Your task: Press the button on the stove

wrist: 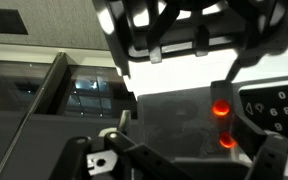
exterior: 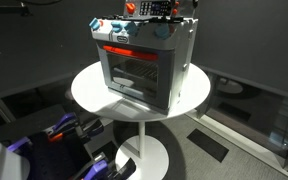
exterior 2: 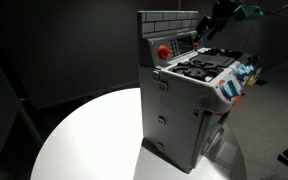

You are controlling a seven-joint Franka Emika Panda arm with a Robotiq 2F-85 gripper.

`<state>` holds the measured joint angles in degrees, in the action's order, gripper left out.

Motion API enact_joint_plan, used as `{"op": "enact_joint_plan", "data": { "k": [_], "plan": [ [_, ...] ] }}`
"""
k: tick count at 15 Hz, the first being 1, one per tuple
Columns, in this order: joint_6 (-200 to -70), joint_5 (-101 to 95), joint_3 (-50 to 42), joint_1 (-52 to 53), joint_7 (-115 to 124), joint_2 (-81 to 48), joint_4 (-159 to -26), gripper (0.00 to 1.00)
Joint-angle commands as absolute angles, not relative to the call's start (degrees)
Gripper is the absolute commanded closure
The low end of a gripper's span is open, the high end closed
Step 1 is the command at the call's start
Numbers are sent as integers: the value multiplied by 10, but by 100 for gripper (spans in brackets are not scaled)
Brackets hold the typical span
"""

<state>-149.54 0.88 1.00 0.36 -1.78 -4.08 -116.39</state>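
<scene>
Hovering just above the stove's (exterior: 144,62) rear top edge, the gripper (exterior: 170,11) is spread wide open.
The stove stands upright on the round white counter (exterior: 84,88), taller than wide, its glass door facing away from its brick-patterned back panel (exterior 2: 169,22), which carries a red button (exterior 2: 164,50). In the wrist view, the pale markings (wrist: 276,100) on the stove are readable digits.

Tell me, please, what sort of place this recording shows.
Probably a lab or office, not a real kitchen: the stove is a small toy standing on a round white pedestal table, with plain dark walls around.
</scene>
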Motion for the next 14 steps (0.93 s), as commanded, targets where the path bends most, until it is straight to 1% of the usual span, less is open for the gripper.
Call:
{"op": "enact_joint_plan", "data": {
  "k": [1, 9, 14],
  "plan": [
    [-1501, -7, 7, 5, -10, -56, -1139, 0],
    [-1431, 30, 6, -2, -40, 3, -1180, 0],
    [-1360, 61, -5, -5, -55, 37, -1196, 0]
  ]
}}
